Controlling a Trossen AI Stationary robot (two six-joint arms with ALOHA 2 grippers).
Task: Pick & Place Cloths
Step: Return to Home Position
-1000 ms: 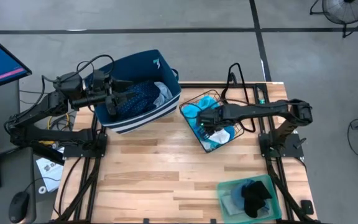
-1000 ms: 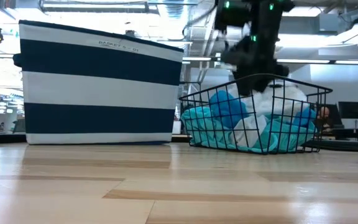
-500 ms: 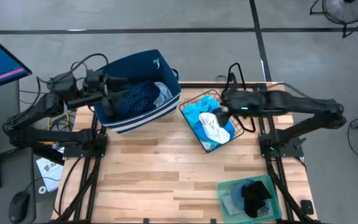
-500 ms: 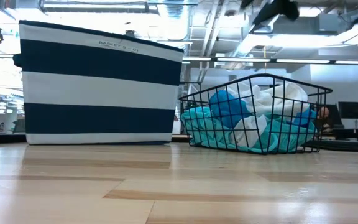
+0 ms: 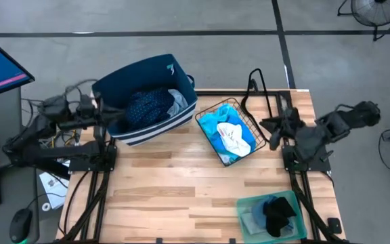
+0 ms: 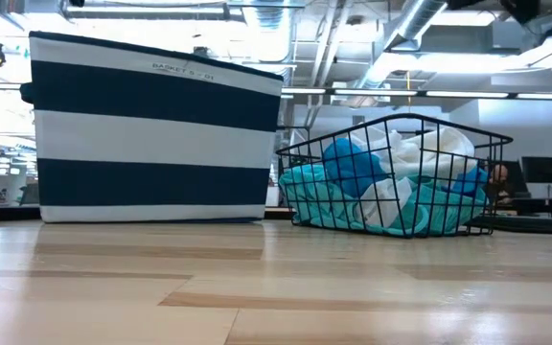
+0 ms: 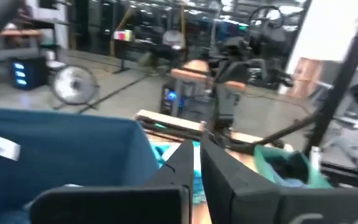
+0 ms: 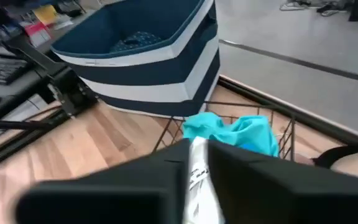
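We log left gripper (image 7: 197, 144): fingers together, navy bin (image 5: 145, 70) just ahead | right gripper (image 8: 197, 142): fingers slightly apart, white cloth (image 5: 234, 138) in wire basket (image 5: 230, 103) ahead.

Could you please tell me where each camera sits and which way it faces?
High: overhead, facing straight down on the table; left gripper and right gripper show.
Low: at tabletop height, facing level across at striped bin and wire basket; hardly any arm.
Left wrist: on left arm, facing over the bin past its gripper.
Right wrist: on right arm, facing basket and bin past its gripper.
All four share the bin.
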